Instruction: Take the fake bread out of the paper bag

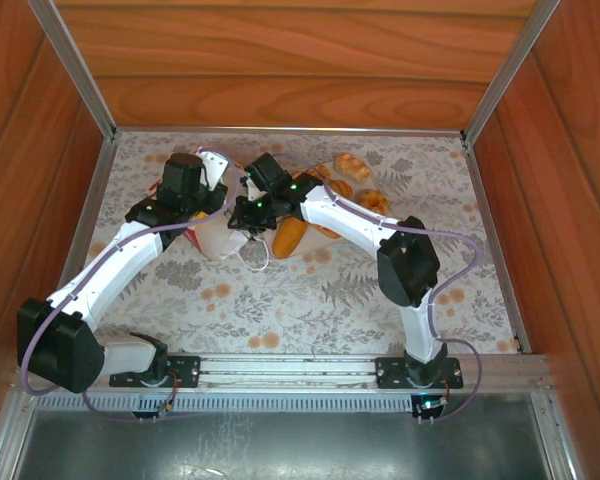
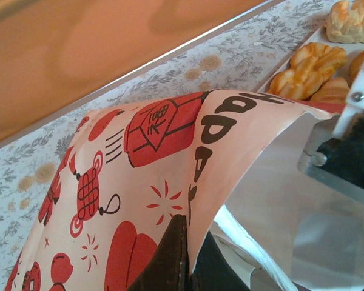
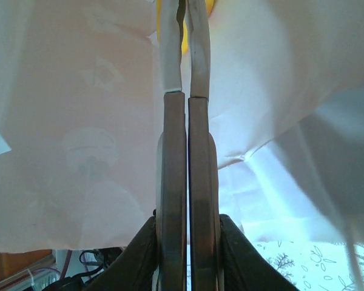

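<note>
The left gripper pinches the near edge of the paper bag, pinkish-white with red lanterns and dark letters reading "HAPP", while the right gripper sits closed inside it and glossy golden bread lies beyond it.

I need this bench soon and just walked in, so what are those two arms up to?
The left gripper is pinching the edge of the paper bag, lifting its mouth open. The right gripper is reached inside the bag with its fingers shut. Something yellow sits right at the tips, but I cannot tell whether it is gripped. Several pieces of fake bread lie outside the bag, beyond it.
</note>
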You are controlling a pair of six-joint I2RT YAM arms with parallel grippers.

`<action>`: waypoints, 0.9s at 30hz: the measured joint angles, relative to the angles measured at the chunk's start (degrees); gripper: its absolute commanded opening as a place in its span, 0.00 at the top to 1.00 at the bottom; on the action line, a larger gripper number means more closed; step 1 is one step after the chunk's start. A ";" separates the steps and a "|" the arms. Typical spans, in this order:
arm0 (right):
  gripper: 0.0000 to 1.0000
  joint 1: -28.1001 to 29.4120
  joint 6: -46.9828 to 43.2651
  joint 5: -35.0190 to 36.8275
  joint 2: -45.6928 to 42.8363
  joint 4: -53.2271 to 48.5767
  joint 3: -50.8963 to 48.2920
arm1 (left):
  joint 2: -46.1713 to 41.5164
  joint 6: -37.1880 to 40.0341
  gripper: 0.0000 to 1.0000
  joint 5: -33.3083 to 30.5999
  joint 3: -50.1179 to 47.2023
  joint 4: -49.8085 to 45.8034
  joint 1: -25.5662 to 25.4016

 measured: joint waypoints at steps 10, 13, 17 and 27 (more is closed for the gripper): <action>0.71 0.46 -1.01 -0.02 0.44 -0.20 -0.44 | 0.00 0.04 1.00 0.02 -0.66 0.07 0.00; 0.65 0.55 -1.27 -0.07 1.75 -0.28 0.28 | 0.00 0.04 1.00 0.42 -0.66 0.07 0.00; 0.56 0.83 -1.57 -0.15 5.11 -0.31 2.10 | 0.00 0.02 1.00 0.94 -0.66 0.07 0.00; 0.54 0.83 -1.68 -0.24 9.38 -0.81 6.56 | 0.00 0.00 1.00 2.36 -0.66 0.07 0.00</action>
